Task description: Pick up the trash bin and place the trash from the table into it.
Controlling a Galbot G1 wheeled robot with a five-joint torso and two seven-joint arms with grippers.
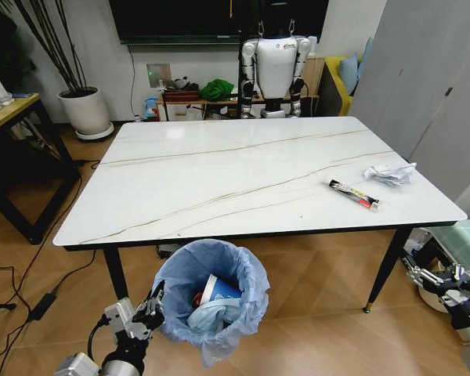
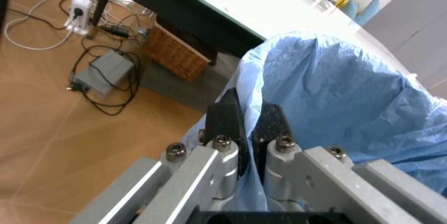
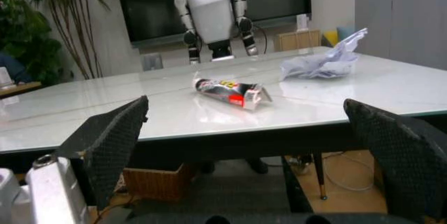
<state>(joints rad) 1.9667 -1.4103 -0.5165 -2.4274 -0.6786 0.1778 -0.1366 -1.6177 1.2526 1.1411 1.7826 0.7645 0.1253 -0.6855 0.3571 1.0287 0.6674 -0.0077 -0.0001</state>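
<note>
Floor space lies open below the table's (image 1: 219,235) near edge. Left gripper (image 2: 244,122) pinches the trash bin's (image 1: 211,294) blue liner rim; right gripper (image 3: 255,150) hangs spread wide, empty, facing the long dark wrapper (image 3: 231,92).

Bright even light, soft glare on table (image 1: 219,168)

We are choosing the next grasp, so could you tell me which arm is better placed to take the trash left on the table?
The right: its open gripper faces the dark wrapper and crumpled paper; the left gripper holds the trash bin.
</note>
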